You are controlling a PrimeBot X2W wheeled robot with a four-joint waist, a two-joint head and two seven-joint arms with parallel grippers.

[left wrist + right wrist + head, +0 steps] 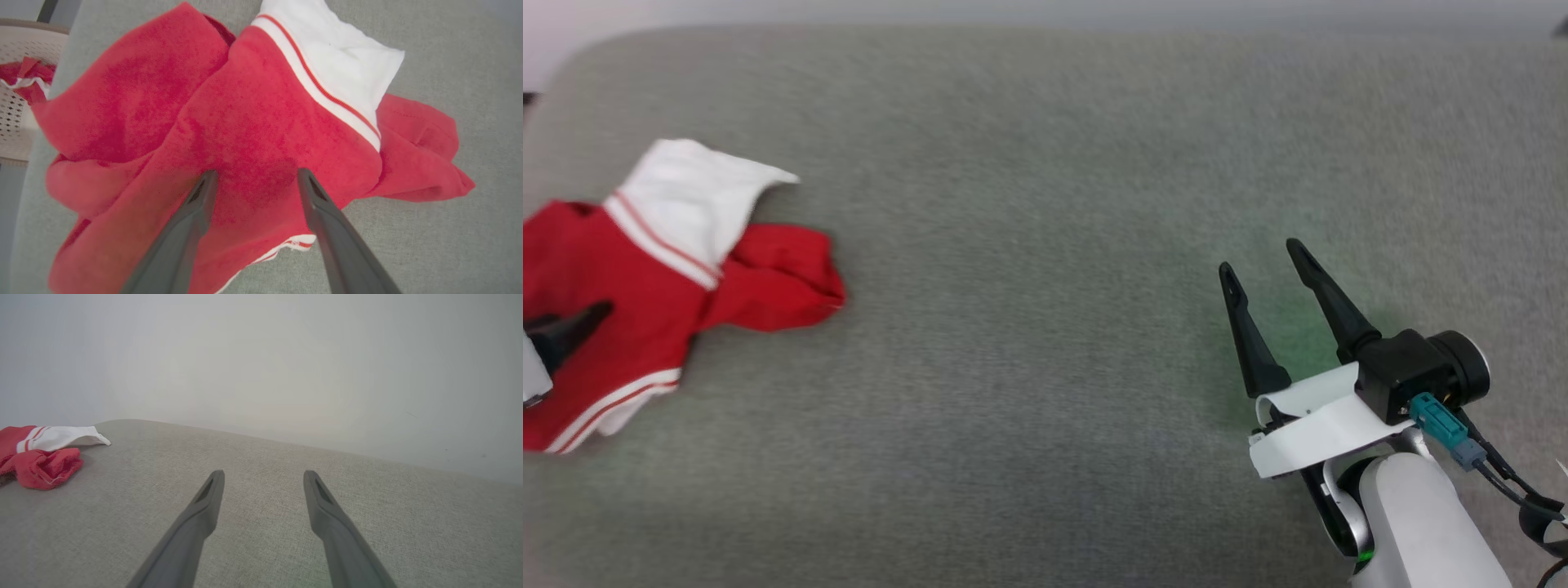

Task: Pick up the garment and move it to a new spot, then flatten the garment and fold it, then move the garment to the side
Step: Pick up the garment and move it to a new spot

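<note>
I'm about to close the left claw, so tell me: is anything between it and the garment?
Nothing visible stands between them. The left claw, open, points straight at the crumpled red garment on the grey cushion, both tips over the red cloth. Whether the tips touch the cloth I cannot tell.

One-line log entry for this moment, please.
stage: pickup not yet done | garment: crumpled, left end of grey surface | left gripper: open, over garment | right gripper: open, over bare surface
</note>
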